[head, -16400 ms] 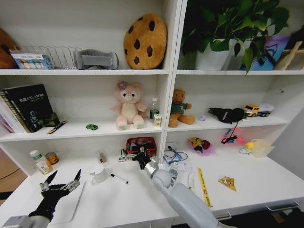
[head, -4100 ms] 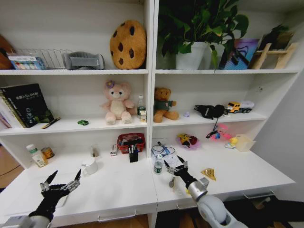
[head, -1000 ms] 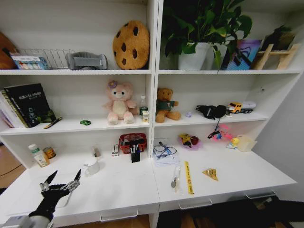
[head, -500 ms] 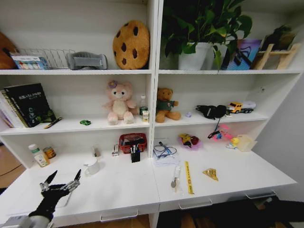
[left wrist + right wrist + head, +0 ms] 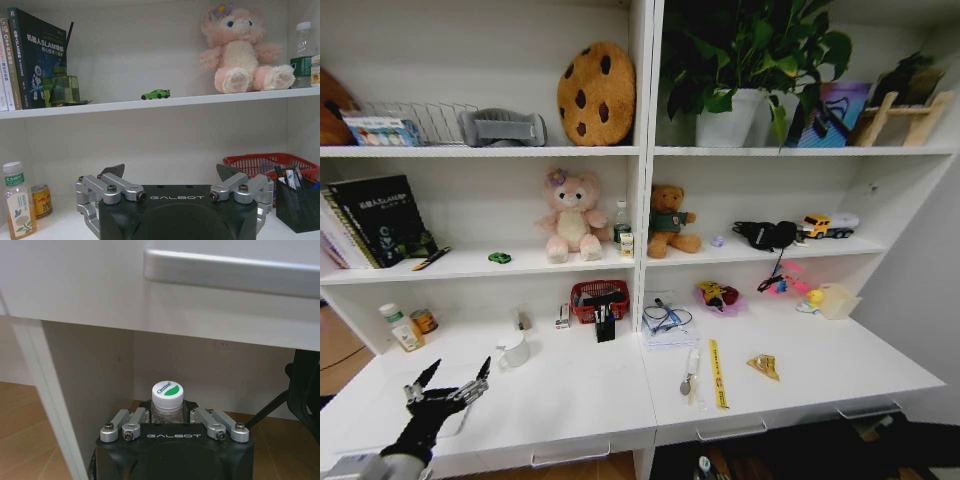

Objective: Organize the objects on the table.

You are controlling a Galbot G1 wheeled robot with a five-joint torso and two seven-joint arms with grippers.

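My left gripper (image 5: pixel 445 390) (image 5: pixel 170 172) hovers open over the left end of the white table (image 5: pixel 580 400), holding nothing. Below the table's front edge, my right gripper (image 5: pixel 167 416) is shut on a small clear bottle (image 5: pixel 167 394) with a white and green cap. A tiny green toy car (image 5: pixel 500 258) (image 5: pixel 155 94) sits on the shelf above the table, left of a pink plush toy (image 5: pixel 566 217). On the same shelf a dark pen (image 5: pixel 432 260) lies beside the books.
On the table stand a white mug (image 5: pixel 512 350), a red basket (image 5: pixel 598 296), a black pen holder (image 5: pixel 605 326), cables (image 5: pixel 665 318), a yellow strip (image 5: pixel 717 372) and a gold wrapper (image 5: pixel 763 366). A bottle (image 5: pixel 394 327) and a can (image 5: pixel 423 321) stand far left. A silver drawer handle (image 5: pixel 230 270) is above my right gripper.
Since four seconds ago my right arm has left the table top and dropped below its front edge with the small bottle. Over the last second nothing on the table moved; the left gripper stayed put.
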